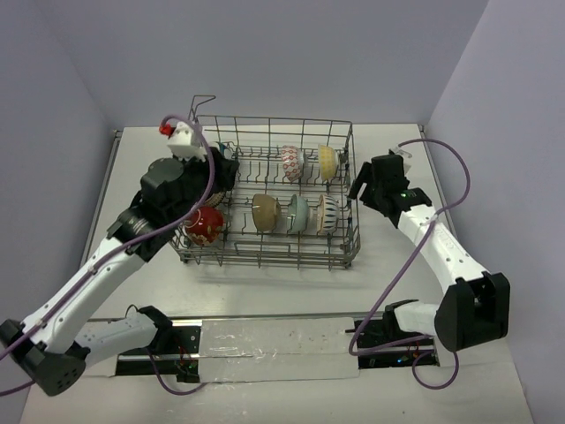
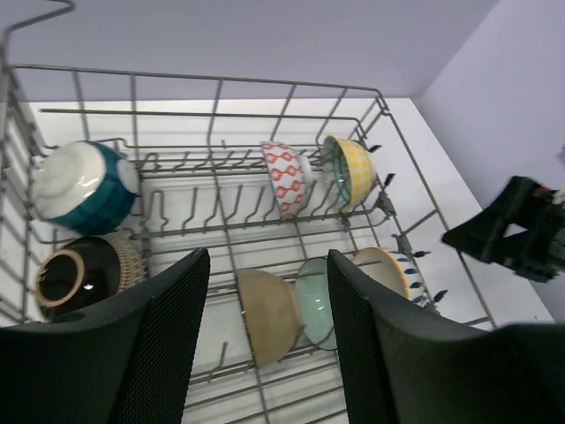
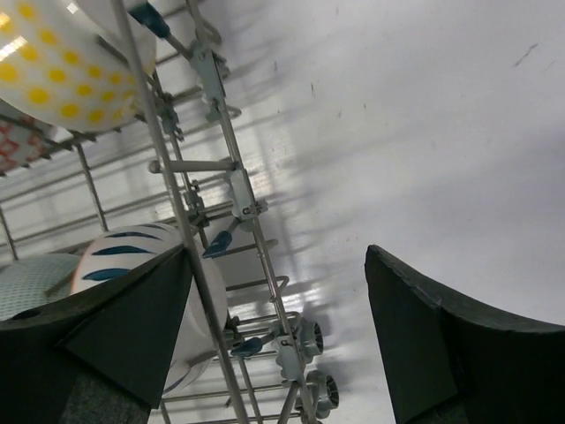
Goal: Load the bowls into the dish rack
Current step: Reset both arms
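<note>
- Left end effector (image 2: 267, 263): jaws partly apart, empty, above the dish rack (image 1: 274, 120); tan bowl (image 2: 269, 316) ahead.
- Right end effector (image 3: 275, 265): wide, empty, outside the rack's right wall.

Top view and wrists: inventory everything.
dish rack: 1, grey, table centre
teal bowl: 1, teal-white, back left
patterned bowl: 1, red-white, back middle
yellow bowl: 1, yellow, back right
red bowl: 1, red, front left
tan bowl: 1, tan, front middle
green bowl: 1, pale, beside tan
striped bowl: 1, white-blue, front right
black bowl: 1, black, left; behind the red one
table: 1, white, underneath
left fingers: 2, black, open above rack
right fingers: 2, black, open right of rack
</note>
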